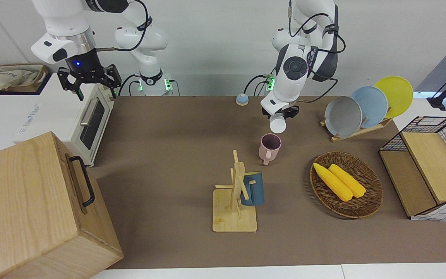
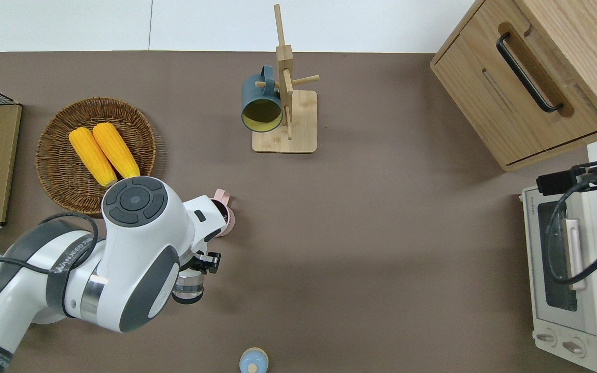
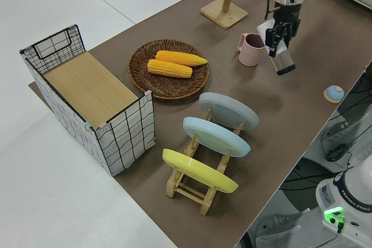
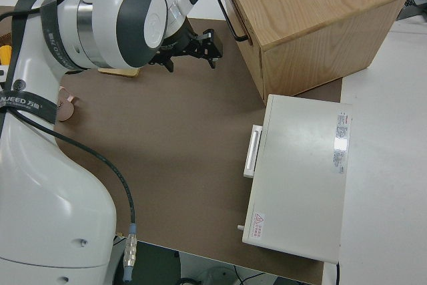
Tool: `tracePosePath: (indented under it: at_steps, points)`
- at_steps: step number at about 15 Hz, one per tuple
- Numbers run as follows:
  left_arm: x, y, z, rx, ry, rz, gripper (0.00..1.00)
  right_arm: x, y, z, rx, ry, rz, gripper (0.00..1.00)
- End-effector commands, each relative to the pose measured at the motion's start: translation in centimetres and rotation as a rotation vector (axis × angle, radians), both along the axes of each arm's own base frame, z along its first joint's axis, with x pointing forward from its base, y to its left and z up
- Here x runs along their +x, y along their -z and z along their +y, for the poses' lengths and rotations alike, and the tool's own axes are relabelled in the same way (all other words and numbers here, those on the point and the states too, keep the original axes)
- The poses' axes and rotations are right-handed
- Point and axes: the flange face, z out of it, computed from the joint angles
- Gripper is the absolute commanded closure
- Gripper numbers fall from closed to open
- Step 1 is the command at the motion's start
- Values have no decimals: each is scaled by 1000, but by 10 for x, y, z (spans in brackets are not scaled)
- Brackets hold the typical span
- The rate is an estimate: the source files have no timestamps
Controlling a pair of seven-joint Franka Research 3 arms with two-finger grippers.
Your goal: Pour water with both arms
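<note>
My left gripper (image 1: 280, 114) is shut on a clear shaker with a white cap and holds it tilted in the air. The overhead view puts the shaker (image 2: 188, 288) over the brown mat right beside a pink mug (image 2: 224, 218). The left side view shows the left gripper (image 3: 281, 34) gripping the shaker (image 3: 283, 62) next to the pink mug (image 3: 250, 49). That mug (image 1: 270, 146) stands upright on the mat. Water is out of view. My right gripper (image 1: 90, 82) is open and empty, its arm parked.
A blue mug (image 1: 253, 188) hangs on a wooden mug tree (image 1: 234, 217). A wicker basket (image 1: 370, 201) holds two corn cobs. A plate rack (image 1: 356, 130), a wire crate (image 1: 426, 166), a wooden box (image 1: 37, 209), a toaster oven (image 1: 89, 124) and a small blue knob (image 1: 242, 99) ring the mat.
</note>
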Motion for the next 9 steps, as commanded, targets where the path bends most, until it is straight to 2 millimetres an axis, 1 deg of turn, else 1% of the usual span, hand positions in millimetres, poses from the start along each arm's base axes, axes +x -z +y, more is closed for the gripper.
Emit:
tracePosePath:
  at_steps: [1,5,9]
  points:
    - [4,-16,3,18,6,12,1000,-2,-4,2,13,7,3,7]
    - [3,-17,2,22,2,10,1000,-2,-4,1,13,9,3,7]
    - [1,-22,2,23,-3,7,1000,-2,-4,2,13,7,3,7]
